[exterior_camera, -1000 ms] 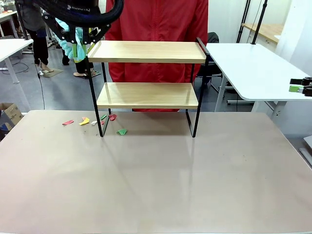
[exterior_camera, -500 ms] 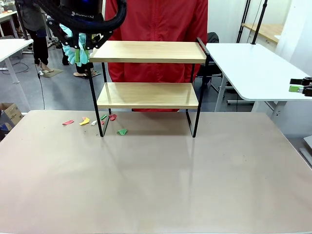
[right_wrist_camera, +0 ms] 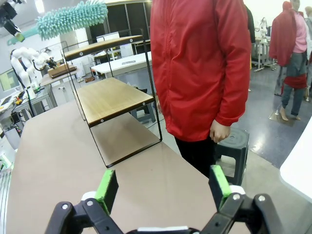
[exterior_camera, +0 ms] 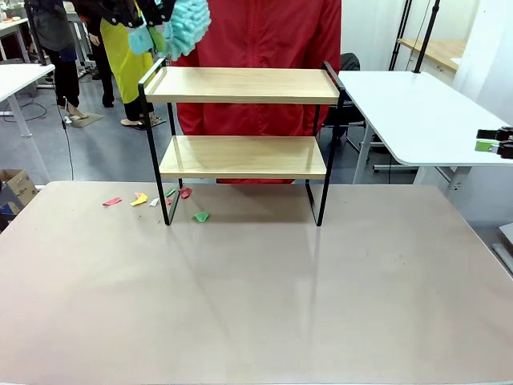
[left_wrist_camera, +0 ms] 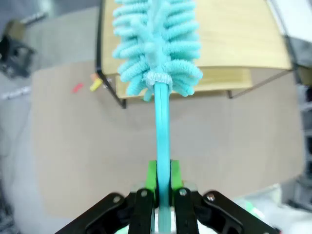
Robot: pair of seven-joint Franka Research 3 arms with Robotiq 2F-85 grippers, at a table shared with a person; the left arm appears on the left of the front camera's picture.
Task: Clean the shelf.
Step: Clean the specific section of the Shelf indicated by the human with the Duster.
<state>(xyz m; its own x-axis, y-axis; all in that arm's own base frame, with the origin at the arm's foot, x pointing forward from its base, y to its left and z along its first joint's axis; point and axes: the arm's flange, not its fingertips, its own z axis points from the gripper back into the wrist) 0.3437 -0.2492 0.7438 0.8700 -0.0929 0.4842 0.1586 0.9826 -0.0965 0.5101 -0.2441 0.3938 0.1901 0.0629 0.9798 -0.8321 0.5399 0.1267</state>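
Observation:
The shelf stands at the table's far side, two light wooden boards in a thin black frame, both boards bare. My left gripper is shut on the teal handle of a fluffy teal duster. In the front view the duster hangs just above the left end of the top board. The right wrist view shows the shelf and the duster from the side. My right gripper is open and holds nothing. It stays far off at the right edge.
Several coloured paper scraps lie on the brown table by the shelf's left legs. A person in a red jacket stands right behind the shelf. A white table is at the back right.
My left arm has lifted the duster up and to the right, from beside the shelf's left rail to above the top board's left end. The right arm has not moved.

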